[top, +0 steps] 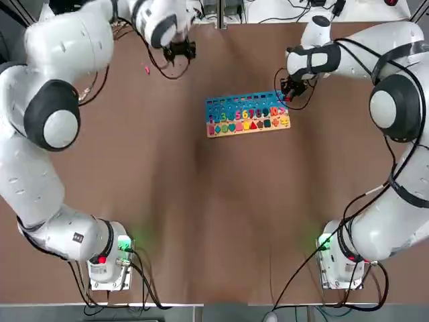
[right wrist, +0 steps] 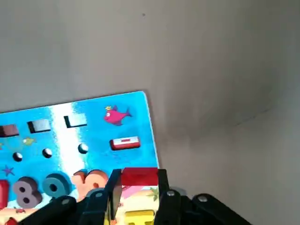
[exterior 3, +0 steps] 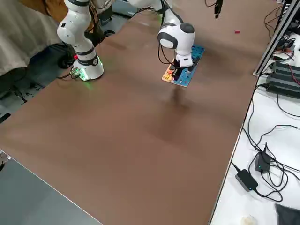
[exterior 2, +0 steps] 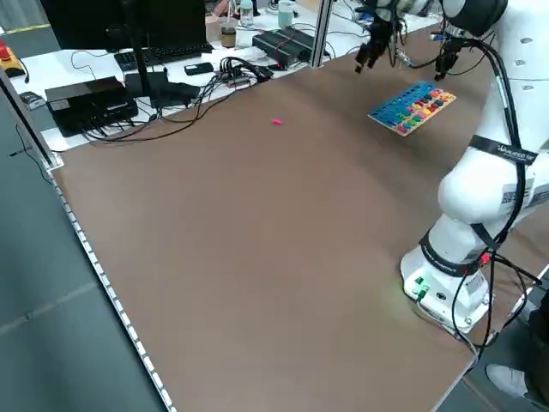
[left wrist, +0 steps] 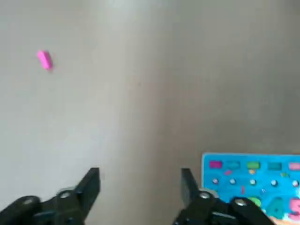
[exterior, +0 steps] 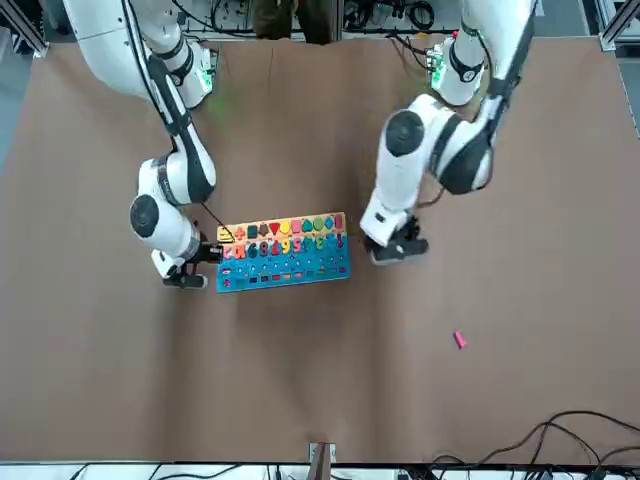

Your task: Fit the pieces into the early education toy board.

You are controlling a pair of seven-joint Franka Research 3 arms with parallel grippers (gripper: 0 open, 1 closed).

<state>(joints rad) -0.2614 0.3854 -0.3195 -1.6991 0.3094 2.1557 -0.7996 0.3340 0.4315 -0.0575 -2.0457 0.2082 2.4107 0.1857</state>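
Top view: pink piece [top: 146,68] lies alone on tabletop [top: 167,201]; left claw [top: 179,50], spread and empty, hovers beside it; board [top: 247,114] lies centre; right claw [top: 289,88] pinches red piece [right wrist: 139,178] at board's right end.

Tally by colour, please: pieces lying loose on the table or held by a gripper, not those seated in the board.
Pink piece, loose on the table: 1
Red piece, held by the right gripper at the board end: 1
Total: 2
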